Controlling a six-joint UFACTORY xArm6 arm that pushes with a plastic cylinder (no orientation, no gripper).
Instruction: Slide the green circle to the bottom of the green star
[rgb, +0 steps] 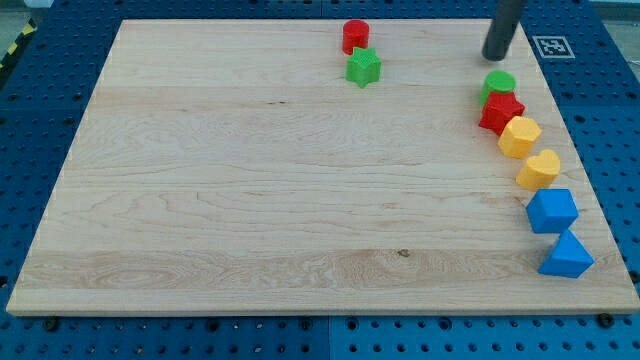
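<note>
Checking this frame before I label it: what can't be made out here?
- My tip: camera view; rod cut off by the view's top edge; contact with the board unclear.
- Green circle: lower edge hidden by the red star.
- Red cylinder: base hidden by the green star.

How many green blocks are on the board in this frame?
2: the green star near the view's top centre, just below the red cylinder, and the green circle at the right, just below my tip. None look hidden.
</note>
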